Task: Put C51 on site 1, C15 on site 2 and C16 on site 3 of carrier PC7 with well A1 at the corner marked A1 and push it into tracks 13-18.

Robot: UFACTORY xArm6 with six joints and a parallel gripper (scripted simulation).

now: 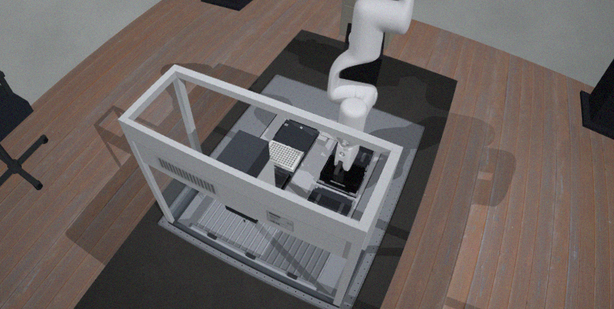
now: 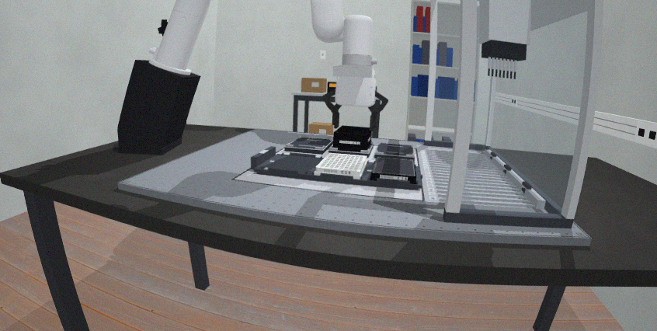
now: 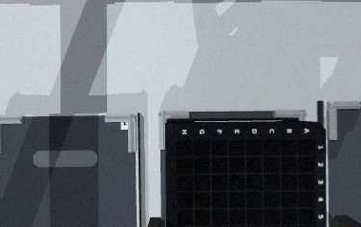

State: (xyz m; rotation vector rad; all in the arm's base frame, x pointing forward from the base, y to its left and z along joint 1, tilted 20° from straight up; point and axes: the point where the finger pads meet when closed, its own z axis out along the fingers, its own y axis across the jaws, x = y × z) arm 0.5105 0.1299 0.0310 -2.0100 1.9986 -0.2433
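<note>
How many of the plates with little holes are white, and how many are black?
White: 1, the white plate
Black: 2, the tall black block and the flat black plate
Total: 3

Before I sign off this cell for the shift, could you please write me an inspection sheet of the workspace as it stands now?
Surface: dark table carrying a grey perforated base plate.
Job's things: white 96-well plate sits on the carrier at the middle site; black deep-well block stands in its nest; a dark plate lies at the carrier's rail end.
Clutter: nothing seen.
Gripper: gripper open, directly above the deep-well block, holding nothing.
Cables: nothing seen.
Surroundings: white instrument frame, bookshelf, side table with boxes.
</note>
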